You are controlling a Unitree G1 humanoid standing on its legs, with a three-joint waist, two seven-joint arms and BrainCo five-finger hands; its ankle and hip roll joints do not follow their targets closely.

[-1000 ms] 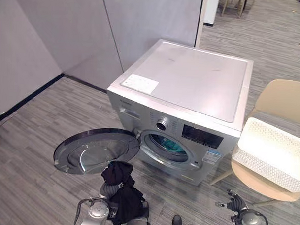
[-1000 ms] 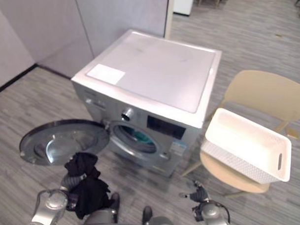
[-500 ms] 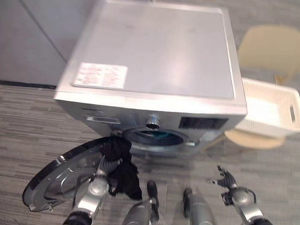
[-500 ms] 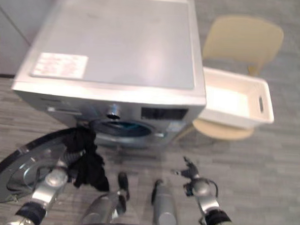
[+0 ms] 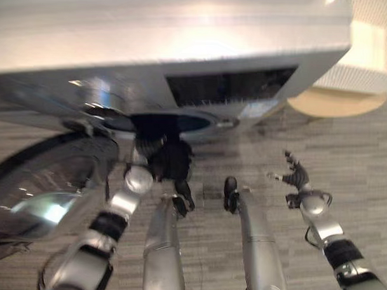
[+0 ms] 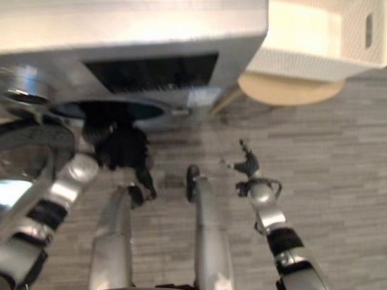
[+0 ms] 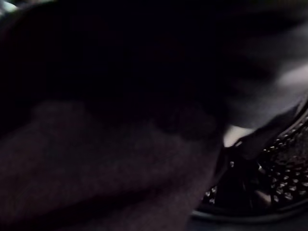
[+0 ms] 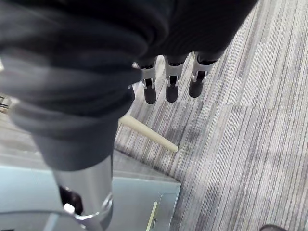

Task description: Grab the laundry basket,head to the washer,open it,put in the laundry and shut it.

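— Where is the left arm?
— It reaches forward and up from the lower left, elbow bent, silver forearm slanting inward. The left hand (image 5: 156,158) sits at the end of it, wrapped in dark cloth (image 5: 172,160), so whether the fingers curl cannot be told.

— And the right arm?
— It comes in from the lower right, forearm angled up and inward, held out in the air. The right hand (image 5: 295,176) is raised, its fingers (image 8: 167,84) straight, spread wide and holding nothing.
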